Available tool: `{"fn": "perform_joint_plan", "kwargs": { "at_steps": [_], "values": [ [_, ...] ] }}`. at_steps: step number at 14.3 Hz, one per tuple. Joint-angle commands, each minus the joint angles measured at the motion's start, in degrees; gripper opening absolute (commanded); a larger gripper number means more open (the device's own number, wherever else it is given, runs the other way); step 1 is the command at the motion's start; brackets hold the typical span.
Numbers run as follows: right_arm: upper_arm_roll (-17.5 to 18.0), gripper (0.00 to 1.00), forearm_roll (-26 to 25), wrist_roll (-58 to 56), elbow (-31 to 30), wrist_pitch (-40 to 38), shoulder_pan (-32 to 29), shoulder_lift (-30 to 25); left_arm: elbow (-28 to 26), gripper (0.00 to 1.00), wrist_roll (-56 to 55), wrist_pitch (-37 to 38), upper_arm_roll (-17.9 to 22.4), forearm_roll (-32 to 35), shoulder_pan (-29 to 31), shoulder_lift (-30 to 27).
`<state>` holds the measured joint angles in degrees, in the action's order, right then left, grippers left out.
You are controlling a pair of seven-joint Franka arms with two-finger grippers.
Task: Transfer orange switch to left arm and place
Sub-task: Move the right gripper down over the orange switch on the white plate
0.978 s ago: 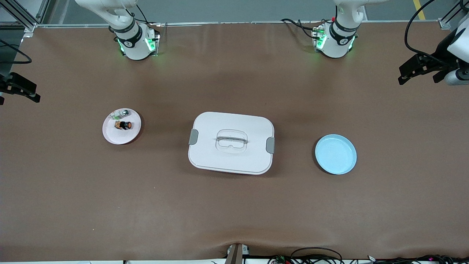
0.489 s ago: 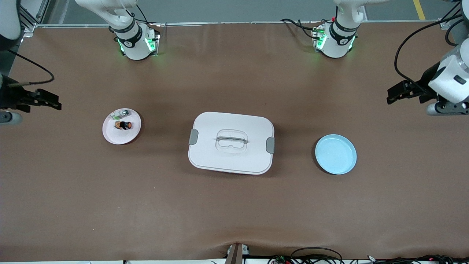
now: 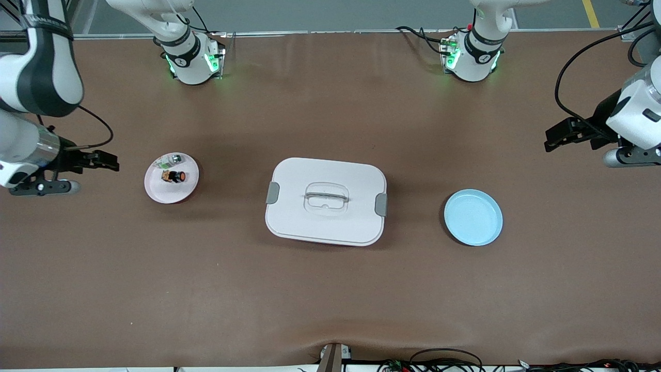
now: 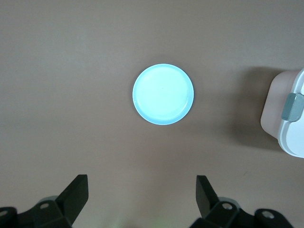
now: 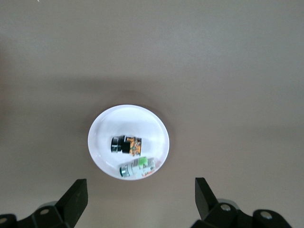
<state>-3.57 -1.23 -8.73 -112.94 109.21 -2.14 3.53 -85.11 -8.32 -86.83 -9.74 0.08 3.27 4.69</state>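
The orange switch (image 3: pixel 176 176) lies on its side on a pink plate (image 3: pixel 160 194) in the left part of the front view, toward the right arm's end of the table. A small green and clear part (image 3: pixel 168 161) sits on the same plate, just beside the switch and farther from the front camera. The switch's long side runs across the picture, with its orange cap pointing toward the big white box (image 3: pixel 326 201) in the middle of the table. The right gripper (image 3: pixel 107 160) is at the left edge of the front view, up over bare table near the plate. Its fingers are spread wide and it holds nothing. In the right wrist view the plate shows between the two finger tips, so the switch is straight ahead of them. The left gripper (image 3: pixel 555 137) waits at the right edge, also wide open and empty, near the blue plate (image 3: pixel 473 217). I think the right arm should pick the switch up, since it is much nearer. The box sits between the two plates.
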Motion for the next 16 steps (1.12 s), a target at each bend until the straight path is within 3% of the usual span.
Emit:
{"fn": "perform_joint_plan", "kwargs": {
  "at_steps": [1, 5, 8, 16],
  "values": [
    [0.58, 1.00, 0.26, 1.26, -12.53, 10.19, -0.32, -5.72, 1.17, 1.00, -0.91, 1.05, -0.19, 0.00, -0.29, 0.24],
    [0.67, 1.00, 5.35, 4.08, -16.69, 13.82, 0.03, -4.85, 1.08, 1.00, -0.82, 1.14, -0.19, 0.18, -0.20, 0.24],
    [0.67, 1.00, 5.54, 4.16, -20.20, 20.67, 0.82, -4.15, 1.08, 1.00, -0.82, 1.14, -0.10, 0.27, -0.28, 0.24],
    [0.58, 1.00, 5.36, 7.77, -23.02, 29.64, 3.29, 2.09, 0.99, 1.00, -0.38, 1.67, 0.07, 0.27, 0.42, 0.24]
  ]
}}
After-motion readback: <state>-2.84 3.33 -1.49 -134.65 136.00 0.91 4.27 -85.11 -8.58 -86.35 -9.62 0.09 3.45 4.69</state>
